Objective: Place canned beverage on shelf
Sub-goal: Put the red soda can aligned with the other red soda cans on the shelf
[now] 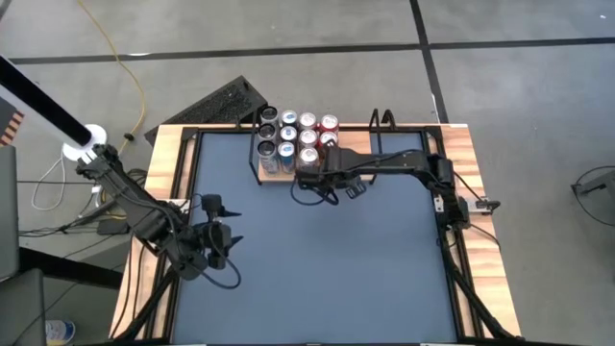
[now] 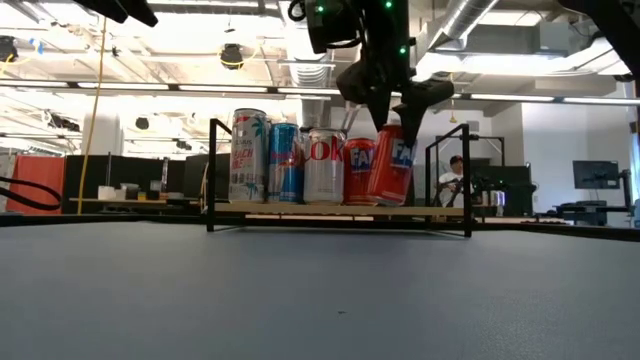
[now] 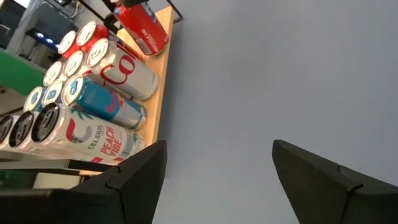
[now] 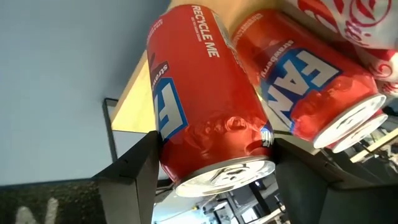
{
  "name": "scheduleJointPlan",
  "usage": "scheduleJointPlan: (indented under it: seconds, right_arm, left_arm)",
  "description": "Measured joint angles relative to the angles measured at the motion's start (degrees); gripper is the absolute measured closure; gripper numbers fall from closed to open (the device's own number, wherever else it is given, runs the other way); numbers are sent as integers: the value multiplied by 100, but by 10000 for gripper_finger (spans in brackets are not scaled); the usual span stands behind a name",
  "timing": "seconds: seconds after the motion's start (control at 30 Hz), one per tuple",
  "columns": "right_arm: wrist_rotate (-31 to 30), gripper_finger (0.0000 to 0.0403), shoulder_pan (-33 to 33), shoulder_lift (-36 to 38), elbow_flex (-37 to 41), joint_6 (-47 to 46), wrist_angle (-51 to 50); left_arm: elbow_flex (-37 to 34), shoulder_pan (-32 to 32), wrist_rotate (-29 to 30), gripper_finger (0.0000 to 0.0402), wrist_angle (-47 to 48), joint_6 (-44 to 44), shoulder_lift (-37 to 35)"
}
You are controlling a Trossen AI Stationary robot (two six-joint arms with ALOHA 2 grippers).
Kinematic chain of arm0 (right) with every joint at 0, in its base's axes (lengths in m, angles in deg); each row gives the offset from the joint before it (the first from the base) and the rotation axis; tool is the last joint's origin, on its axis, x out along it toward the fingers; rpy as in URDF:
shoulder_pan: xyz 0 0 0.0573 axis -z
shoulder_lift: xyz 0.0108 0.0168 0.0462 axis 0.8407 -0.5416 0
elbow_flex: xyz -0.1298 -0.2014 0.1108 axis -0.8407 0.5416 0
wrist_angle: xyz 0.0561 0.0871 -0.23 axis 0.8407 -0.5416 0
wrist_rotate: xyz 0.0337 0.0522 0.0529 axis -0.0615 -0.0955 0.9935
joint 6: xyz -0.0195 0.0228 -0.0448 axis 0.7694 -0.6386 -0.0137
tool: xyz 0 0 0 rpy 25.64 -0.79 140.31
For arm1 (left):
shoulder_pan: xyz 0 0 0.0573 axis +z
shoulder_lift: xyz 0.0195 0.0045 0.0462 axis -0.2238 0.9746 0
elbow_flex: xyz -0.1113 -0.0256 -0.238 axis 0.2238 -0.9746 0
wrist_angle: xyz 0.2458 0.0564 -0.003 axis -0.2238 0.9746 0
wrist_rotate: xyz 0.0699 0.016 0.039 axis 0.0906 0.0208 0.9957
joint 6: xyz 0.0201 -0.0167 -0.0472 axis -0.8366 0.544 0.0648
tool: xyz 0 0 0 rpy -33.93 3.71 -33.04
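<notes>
Right up against the right wrist camera is a red Fanta can [image 4: 208, 102], dented near its rim, with the right hand [image 4: 214, 171] clamped on it, one dark finger on each side. From the low camera that can [image 2: 392, 165] sits at the right end of the front row, centre-right of the frame, leaning a bit, its base down at the shelf [image 2: 335, 210] board, though I can't tell if it's fully resting there. Same hand [image 2: 392, 105] comes down on it from the top of the frame.

Next to it on the shelf: a second Fanta can [image 2: 359, 171], a white Coke can [image 2: 323, 166], a blue can [image 2: 284, 163] and a Celsius can [image 2: 248, 156] at the left end. From overhead, the shelf [image 1: 261, 173] is at the top centre of the table [image 1: 317, 250], packed with cans in rows.

Left hand [image 1: 229, 235] hangs over the table at lower left of the overhead frame, well apart from the shelf, fingers spread with nothing between them.
</notes>
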Motion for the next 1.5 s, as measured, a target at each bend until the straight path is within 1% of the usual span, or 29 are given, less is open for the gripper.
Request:
scheduleJointPlan:
  seconds: [0.17, 0.43, 0.83, 0.93, 1.1, 1.2, 1.33, 1.5]
  right_arm:
    - [-42, 153, 70, 0, 0, 27, 48]
    - [76, 153, 65, 9, 0, 23, 209]
    - [235, 151, 63, 13, 0, -372, 248]
    - [356, 137, 63, 17, 0, -517, 305]
    - [375, 97, 61, 20, 0, -591, 354]
    - [379, 80, 61, 17, 0, -579, 372]
    - [404, 73, 59, 12, -56, -619, 303]
    - [404, 75, 59, 9, -343, -624, 315]
  left_arm:
    - [0, 33, 2, 121, 0, 21, 0]
    - [0, 33, 2, 121, -1, 20, 0]
    - [0, 30, 2, 121, -9, 28, 0]
    - [0, 30, 2, 121, -29, 34, 1]
    - [-1, 71, 29, 121, -73, 37, 2]
    - [-2, 131, 34, 121, -84, 23, 2]
    - [-2, 231, 46, 121, -87, -44, 2]
    - [-2, 336, 44, 121, -90, -123, 2]
